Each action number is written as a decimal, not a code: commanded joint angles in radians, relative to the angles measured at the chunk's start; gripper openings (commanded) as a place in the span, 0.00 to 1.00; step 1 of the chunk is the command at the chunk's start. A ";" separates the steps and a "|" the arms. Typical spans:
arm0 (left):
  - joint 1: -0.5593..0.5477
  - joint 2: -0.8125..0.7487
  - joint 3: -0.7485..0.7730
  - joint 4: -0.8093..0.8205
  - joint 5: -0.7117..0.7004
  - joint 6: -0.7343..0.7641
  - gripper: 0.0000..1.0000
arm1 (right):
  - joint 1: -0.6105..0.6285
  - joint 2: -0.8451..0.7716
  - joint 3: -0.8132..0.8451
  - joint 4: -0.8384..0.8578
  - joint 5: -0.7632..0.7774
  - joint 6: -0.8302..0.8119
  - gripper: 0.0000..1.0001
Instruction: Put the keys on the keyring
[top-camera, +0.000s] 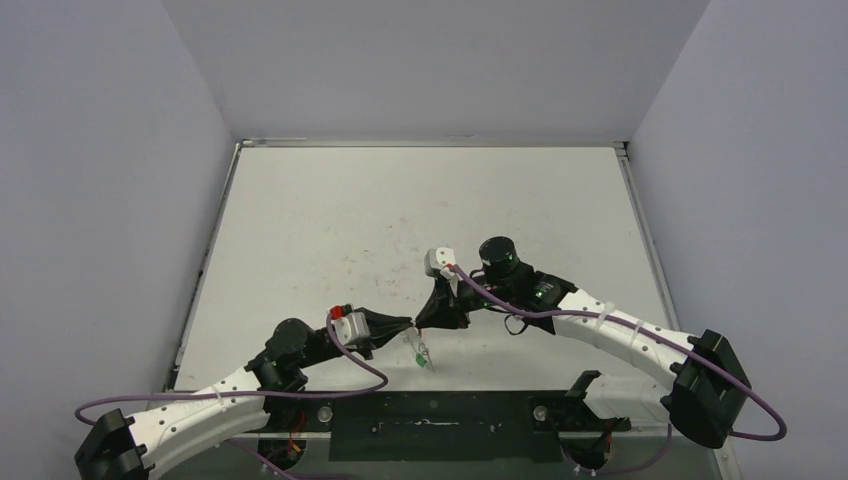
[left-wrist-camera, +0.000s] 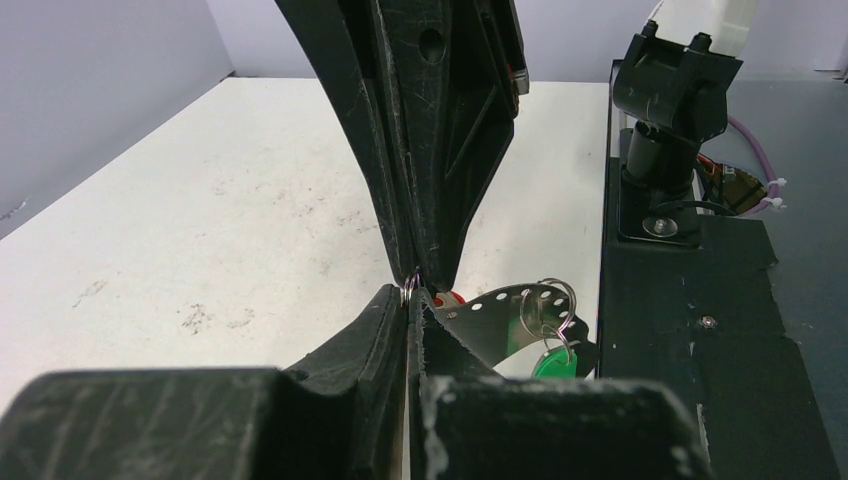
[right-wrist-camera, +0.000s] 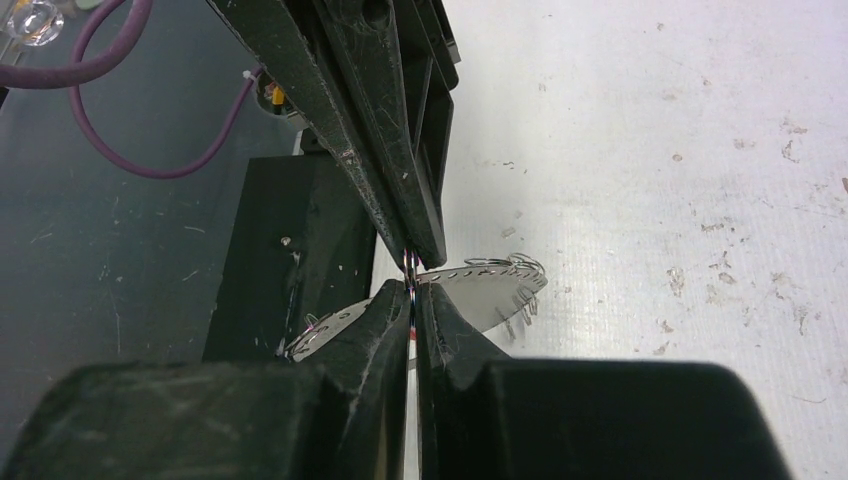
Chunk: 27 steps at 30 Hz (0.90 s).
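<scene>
Left wrist view: left jaws shut, tips pinching keyring (left-wrist-camera: 408, 289) wire. Right jaws shut too, reaching from above, tips on same wire, touching left tips. Red tag (left-wrist-camera: 450, 298) peeks just behind tips. Green-tag key (left-wrist-camera: 549, 363) below and right of jaws, beside black base plate (left-wrist-camera: 690, 330). Top view: jaws meet tip to tip over bench (top-camera: 330, 220), near front edge.
</scene>
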 joint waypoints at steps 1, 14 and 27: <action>-0.001 -0.012 0.014 0.075 0.013 -0.010 0.00 | -0.005 -0.002 0.002 0.089 -0.028 -0.009 0.00; -0.001 -0.134 0.109 -0.280 -0.036 0.076 0.29 | 0.009 0.042 0.176 -0.354 0.125 -0.202 0.00; -0.001 -0.055 0.225 -0.491 -0.008 0.142 0.37 | 0.139 0.152 0.383 -0.609 0.323 -0.259 0.00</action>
